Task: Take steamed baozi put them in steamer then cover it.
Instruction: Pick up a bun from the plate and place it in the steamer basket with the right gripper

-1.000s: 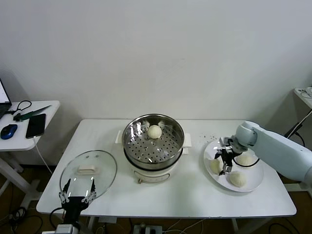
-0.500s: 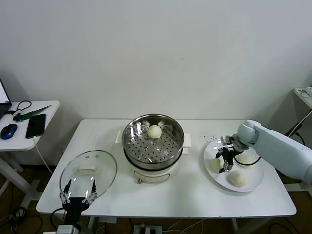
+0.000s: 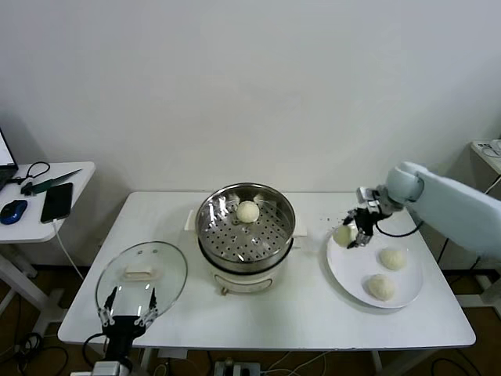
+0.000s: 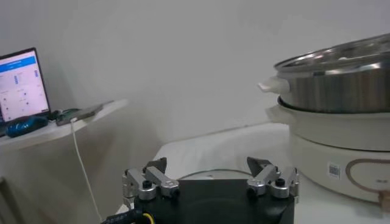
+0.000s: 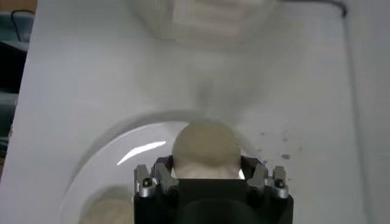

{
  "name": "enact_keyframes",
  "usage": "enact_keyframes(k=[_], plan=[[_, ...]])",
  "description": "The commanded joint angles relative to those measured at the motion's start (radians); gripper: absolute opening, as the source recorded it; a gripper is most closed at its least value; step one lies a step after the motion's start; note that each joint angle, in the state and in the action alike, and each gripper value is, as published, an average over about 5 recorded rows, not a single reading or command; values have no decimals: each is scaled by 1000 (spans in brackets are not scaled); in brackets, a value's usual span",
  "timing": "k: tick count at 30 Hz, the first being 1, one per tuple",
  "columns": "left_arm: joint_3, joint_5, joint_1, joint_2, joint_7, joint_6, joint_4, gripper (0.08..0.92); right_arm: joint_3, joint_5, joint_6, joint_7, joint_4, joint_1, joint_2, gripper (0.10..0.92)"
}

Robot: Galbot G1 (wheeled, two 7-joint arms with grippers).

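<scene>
My right gripper (image 3: pixel 352 235) is shut on a cream-white baozi (image 3: pixel 343 234) and holds it lifted above the left rim of the white plate (image 3: pixel 351 274); the right wrist view shows the baozi (image 5: pixel 205 148) between the jaws. Two more baozi (image 3: pixel 391 258) (image 3: pixel 381 287) lie on the plate. One baozi (image 3: pixel 248 211) sits on the perforated tray of the steel steamer (image 3: pixel 245 231) at the table's middle. The glass cover (image 3: pixel 142 276) with its white handle lies flat at the front left. My left gripper (image 3: pixel 126 313) is open and empty, held well above the table top at the front edge by the cover.
A side table (image 3: pixel 39 211) at the far left holds a phone, a mouse and cables. The steamer's white base (image 4: pixel 341 155) stands close beside my left gripper in the left wrist view. Another shelf edge (image 3: pixel 489 149) is at the far right.
My right gripper has closed on a baozi and lifted it off the plate, moving up and back toward the steamer. The left arm has not moved.
</scene>
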Motion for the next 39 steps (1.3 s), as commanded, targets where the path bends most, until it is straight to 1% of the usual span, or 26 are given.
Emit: enact_keyframes(k=[1,6,13,17,22,28,39], plan=[[22,3,-3,-1,1,-1,-1,823,-284,259,-13,7,31,391,91,712],[45,12,1,9,1,-2,-10,823,-336,403,-68,51,70,466,216,712],[62,-2,9,22,10,-16,-26,823,-324,507,-176,199,101,441,399,716],[62,-6,15,23,10,-23,-25,823,-329,502,-213,243,99,402,488,714],[51,-26,23,26,8,-30,-17,823,-334,498,-258,282,91,349,549,713],[36,-40,17,33,9,-27,-14,823,-340,496,-285,303,79,280,587,712],[23,-44,13,37,9,-23,-7,823,-351,485,-285,304,23,152,632,720]])
